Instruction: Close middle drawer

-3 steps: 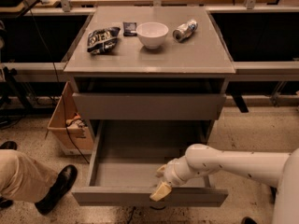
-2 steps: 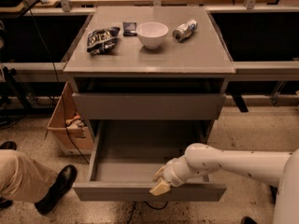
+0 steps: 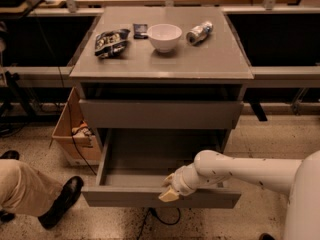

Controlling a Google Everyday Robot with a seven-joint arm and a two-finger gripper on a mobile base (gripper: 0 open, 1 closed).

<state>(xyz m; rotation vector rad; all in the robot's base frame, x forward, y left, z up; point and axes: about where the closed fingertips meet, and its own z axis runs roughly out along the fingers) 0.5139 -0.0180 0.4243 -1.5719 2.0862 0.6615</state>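
The middle drawer (image 3: pixel 125 198) is the wide, shallow grey box drawer pulled well out of the cabinet, and its inside is empty. My gripper (image 3: pixel 169 193) comes in from the right on a white arm. It rests against the top edge of the drawer's flat front panel, right of the middle. Above the drawer, another grey drawer front (image 3: pixel 160 114) sits nearly flush under the cabinet top. The lowest front is hidden under the open drawer.
On the cabinet top (image 3: pixel 220 64) are a white bowl (image 3: pixel 164 36), a chip bag (image 3: pixel 111 41), a small dark packet (image 3: pixel 140 30) and a lying can (image 3: pixel 199 32). A cardboard box (image 3: pixel 75 134) stands at the left. A person's leg and black shoe (image 3: pixel 60 200) are at the lower left.
The drawer's front panel and my gripper have moved back toward the cabinet together, so the drawer is less far out than before.
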